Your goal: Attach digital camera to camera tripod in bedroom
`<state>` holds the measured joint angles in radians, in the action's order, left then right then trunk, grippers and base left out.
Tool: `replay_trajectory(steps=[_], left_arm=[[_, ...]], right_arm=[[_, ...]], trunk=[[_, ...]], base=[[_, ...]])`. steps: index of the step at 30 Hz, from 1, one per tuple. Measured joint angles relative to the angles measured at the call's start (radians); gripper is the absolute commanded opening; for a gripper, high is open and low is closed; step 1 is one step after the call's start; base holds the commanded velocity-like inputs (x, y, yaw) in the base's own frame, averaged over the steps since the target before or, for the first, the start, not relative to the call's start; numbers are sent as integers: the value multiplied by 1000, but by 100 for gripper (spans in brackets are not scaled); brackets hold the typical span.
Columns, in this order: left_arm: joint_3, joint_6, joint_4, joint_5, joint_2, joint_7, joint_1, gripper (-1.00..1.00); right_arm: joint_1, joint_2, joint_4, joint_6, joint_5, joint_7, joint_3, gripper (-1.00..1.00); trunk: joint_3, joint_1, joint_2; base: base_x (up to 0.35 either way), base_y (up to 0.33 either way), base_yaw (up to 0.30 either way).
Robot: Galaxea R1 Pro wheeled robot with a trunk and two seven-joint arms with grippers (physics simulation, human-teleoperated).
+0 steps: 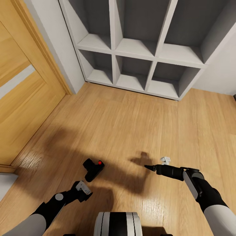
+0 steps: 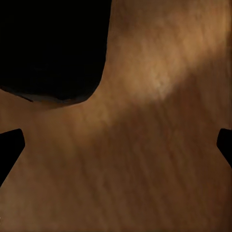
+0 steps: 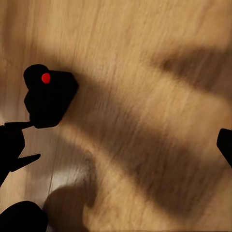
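The digital camera, small, black and boxy with a red button on top, lies on the light wood floor. My left gripper hovers just in front of it, low over the floor, and is open. In the left wrist view the digital camera is a dark mass just beyond the spread fingertips. My right gripper is open over bare floor to the camera's right. The right wrist view shows the digital camera off to one side of the open gripper. The camera tripod is out of view.
A white-grey open cubby shelf unit stands against the far wall. A light wooden door and its frame run along the left. Wood floor stretches between the shelf and the arms, crossed by their shadows.
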<state>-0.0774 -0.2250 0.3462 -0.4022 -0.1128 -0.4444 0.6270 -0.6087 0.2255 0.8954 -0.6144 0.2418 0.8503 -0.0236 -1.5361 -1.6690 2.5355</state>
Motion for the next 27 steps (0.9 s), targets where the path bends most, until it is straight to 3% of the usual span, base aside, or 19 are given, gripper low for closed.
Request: replay_trajectory(steps=[11, 18, 23, 27], left_arm=[[0, -9, -3, 1, -11, 4, 0, 100], [0, -16, 1, 8, -41, 3, 0, 100], [-1, -79, -6, 12, -78, -4, 0, 100], [-1, -91, -12, 12, -82, -7, 0, 100]], right_arm=[[0, 0, -4, 1, 0, 0, 0, 100], [0, 0, -6, 1, 0, 0, 0, 100], [0, 0, -6, 1, 0, 0, 0, 100], [0, 0, -6, 1, 0, 0, 0, 100]], trunk=[[0, 0, 0], [0, 0, 0], [0, 0, 0], [0, 0, 0]], base=[[0, 0, 0], [0, 0, 0], [0, 0, 0], [0, 0, 0]])
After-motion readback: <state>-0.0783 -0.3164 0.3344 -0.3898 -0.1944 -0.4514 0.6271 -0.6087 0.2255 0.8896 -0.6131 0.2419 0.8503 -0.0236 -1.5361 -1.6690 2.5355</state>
